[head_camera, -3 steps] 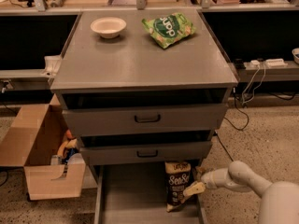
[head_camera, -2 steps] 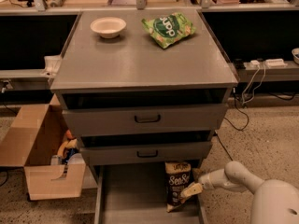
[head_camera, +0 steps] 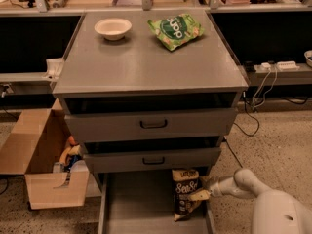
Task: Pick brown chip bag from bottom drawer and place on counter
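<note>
Upright in the bottom drawer [head_camera: 141, 204], at its right side and close against the right wall, the brown chip bag [head_camera: 184, 193], dark body with white lettering facing out, pale top tucked just under the front of the drawer above. Bottom edge resting on the drawer's grey floor, the rest of that floor bare to the left. Against the bag's right edge, about halfway up, the hand [head_camera: 202, 189], reaching in from the right over the drawer wall; cannot tell whether clamped on the bag or merely touching it. From there a pale arm [head_camera: 234, 183] running back to the right and bending down into the rounded white robot body [head_camera: 282, 216] at the lower right corner. Above the bottom drawer, the middle drawer [head_camera: 185, 157] pulled partly out, black handle at its centre; above that, the top drawer [head_camera: 195, 123], also partly out and likewise with a black handle, a dark gap showing behind each front. On top, the grey desk [head_camera: 141, 62], carrying a shallow white bowl [head_camera: 112, 28] at the back left and a green chip bag [head_camera: 175, 29] at the back right, the two well apart. Left of the cabinet, on the speckled floor, an open cardboard box [head_camera: 44, 179] with flaps spread and a few colourful things inside, too dim to name. Right of the cabinet, cables trailing down from a white power strip [head_camera: 278, 65] on a low shelf
</note>
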Controlling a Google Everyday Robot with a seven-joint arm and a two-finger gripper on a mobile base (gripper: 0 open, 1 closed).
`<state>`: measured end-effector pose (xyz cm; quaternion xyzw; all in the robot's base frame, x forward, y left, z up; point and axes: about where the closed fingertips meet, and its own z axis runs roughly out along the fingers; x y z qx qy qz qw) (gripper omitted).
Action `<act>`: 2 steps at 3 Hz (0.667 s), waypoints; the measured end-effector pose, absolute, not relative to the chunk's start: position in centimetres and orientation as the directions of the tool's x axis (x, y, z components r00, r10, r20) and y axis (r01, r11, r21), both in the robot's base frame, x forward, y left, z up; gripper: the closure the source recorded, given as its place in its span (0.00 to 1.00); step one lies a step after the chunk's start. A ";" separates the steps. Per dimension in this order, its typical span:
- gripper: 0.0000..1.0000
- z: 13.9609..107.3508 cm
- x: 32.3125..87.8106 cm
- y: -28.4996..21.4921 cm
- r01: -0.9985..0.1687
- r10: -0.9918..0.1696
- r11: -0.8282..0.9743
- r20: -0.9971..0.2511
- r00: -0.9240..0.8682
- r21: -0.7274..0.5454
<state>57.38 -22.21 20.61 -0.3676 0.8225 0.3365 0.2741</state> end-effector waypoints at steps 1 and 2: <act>0.47 20.7 57.5 -22.1 -0.790 -0.417 0.500 -0.701 -0.579 0.356; 0.78 20.1 58.3 -21.2 -0.794 -0.404 0.486 -0.711 -0.576 0.366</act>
